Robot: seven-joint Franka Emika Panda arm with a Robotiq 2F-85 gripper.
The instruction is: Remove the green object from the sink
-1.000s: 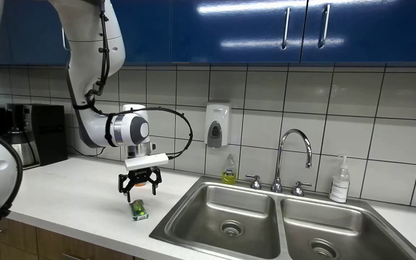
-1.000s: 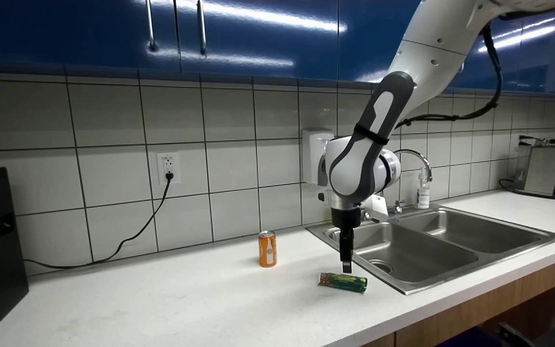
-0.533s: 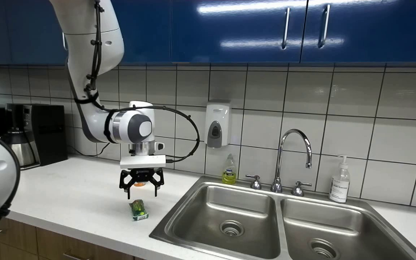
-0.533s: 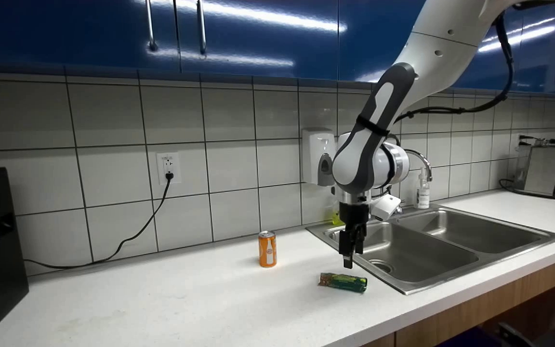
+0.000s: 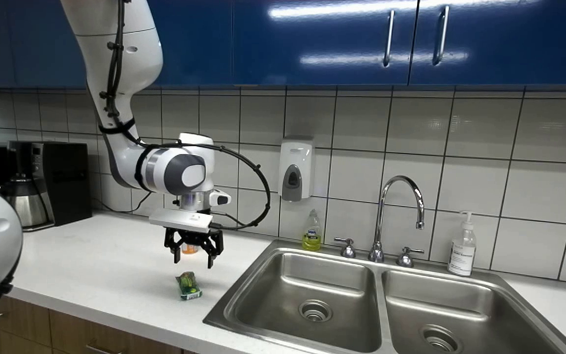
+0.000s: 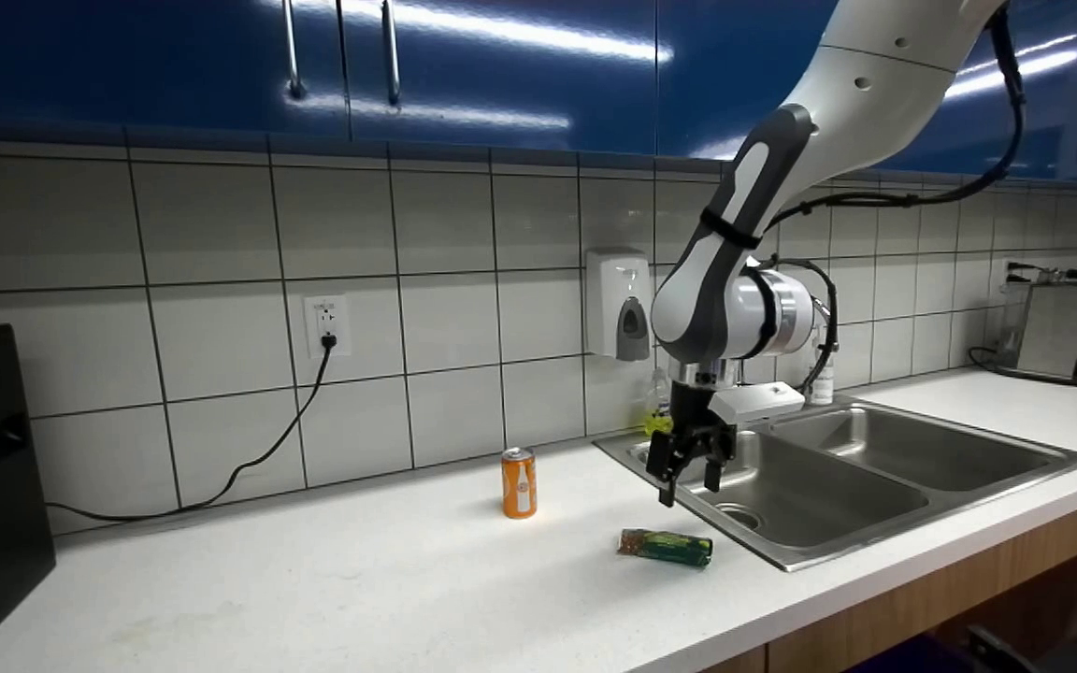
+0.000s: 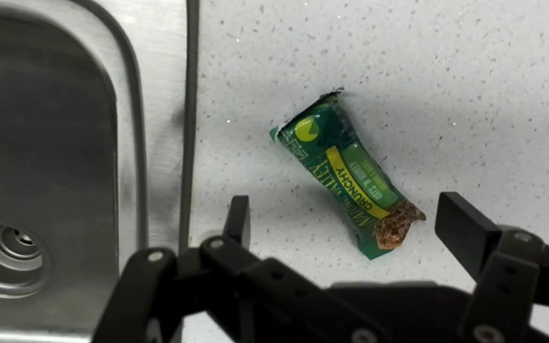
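The green object is a green snack-bar wrapper [image 7: 339, 166] with a yellow band and a brown end. It lies flat on the white counter beside the sink [image 7: 162, 124], not in a basin; in both exterior views the green object [image 5: 188, 286] [image 6: 667, 547] sits left of the sink's edge. My gripper [image 7: 343, 209] stands open, its black fingers wide apart with nothing between them. In the wrist view the wrapper's brown end comes near the right finger. Both exterior views show the gripper [image 5: 193, 263] [image 6: 690, 494] hanging above the counter, higher than the wrapper and apart from it.
An orange can [image 6: 519, 483] stands upright on the counter towards the wall, partly behind the gripper in an exterior view. Behind the basins are a gooseneck faucet [image 5: 379, 216], a yellow soap bottle [image 5: 312, 233] and a pump bottle [image 5: 462, 251]. A soap dispenser [image 5: 297, 169] hangs above.
My gripper has lifted slightly, drawn back from the wrapper and turned about its upright axis, so both fingers now show in both exterior views. It stays open. The wrapper has not moved.
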